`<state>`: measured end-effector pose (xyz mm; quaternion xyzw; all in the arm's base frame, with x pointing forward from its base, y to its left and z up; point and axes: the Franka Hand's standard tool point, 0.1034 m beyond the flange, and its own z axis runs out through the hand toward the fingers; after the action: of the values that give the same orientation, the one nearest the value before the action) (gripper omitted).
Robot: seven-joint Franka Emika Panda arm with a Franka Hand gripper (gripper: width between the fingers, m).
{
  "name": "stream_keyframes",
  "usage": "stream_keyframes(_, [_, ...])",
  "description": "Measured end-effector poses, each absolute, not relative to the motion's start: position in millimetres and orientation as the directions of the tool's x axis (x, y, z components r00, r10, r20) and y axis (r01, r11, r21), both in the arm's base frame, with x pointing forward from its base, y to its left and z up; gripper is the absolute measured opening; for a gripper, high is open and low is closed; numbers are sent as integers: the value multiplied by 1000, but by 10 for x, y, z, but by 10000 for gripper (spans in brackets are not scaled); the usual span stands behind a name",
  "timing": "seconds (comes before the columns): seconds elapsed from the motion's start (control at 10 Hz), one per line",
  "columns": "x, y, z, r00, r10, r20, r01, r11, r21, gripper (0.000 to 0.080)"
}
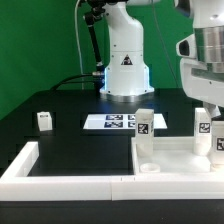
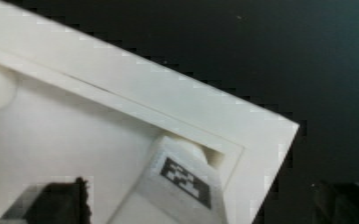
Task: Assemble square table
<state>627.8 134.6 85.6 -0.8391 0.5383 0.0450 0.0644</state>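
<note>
White L-shaped border wall (image 1: 60,184) runs along the front edge of the black bench (image 1: 60,105); its short arm goes back on the exterior view's left.

Square table panel (image 1: 180,158) lies flat just behind the wall, on the exterior view's right, raised rim up. One block leg (image 1: 145,124) stands upright at the panel's far corner nearest the middle of the bench, tag facing the camera. Two more tagged legs (image 1: 200,127) (image 1: 218,142) stand close together at the panel's right side, under the arm. Cannot tell whether those two touch. Fourth leg (image 1: 44,121) sits alone on the bare bench, well apart from the panel, on the exterior view's left.

Marker board (image 1: 108,122) lies flat mid-bench, between the lone leg and the panel. Arm's base (image 1: 125,60) stands behind it, against a green backdrop (image 1: 40,40).

Hand (image 1: 206,100) hangs over the panel's right side, above the two paired legs.

Wrist view: a panel corner (image 2: 87,110) with its raised rim, dark bench beyond it. One tagged leg (image 2: 188,178) is tucked into that corner against the rim. Two dark fingertips (image 2: 60,200) show at the frame edge, well apart. Hand is spread wide, gripping nothing; the leg lies in line with the gap, and neither finger touches it.
</note>
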Motion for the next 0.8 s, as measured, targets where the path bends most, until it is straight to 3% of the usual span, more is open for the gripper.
stream_keyframes(0.4, [6284, 1311, 843, 691, -714, -112, -722, -684, -101, 649])
stream_keyframes(0.6, [6266, 1277, 813, 868, -494, -47, -496, -863, -92, 649])
stream_keyframes(0.8, [6279, 1271, 802, 950, -312, -26, -313, -945, -97, 649])
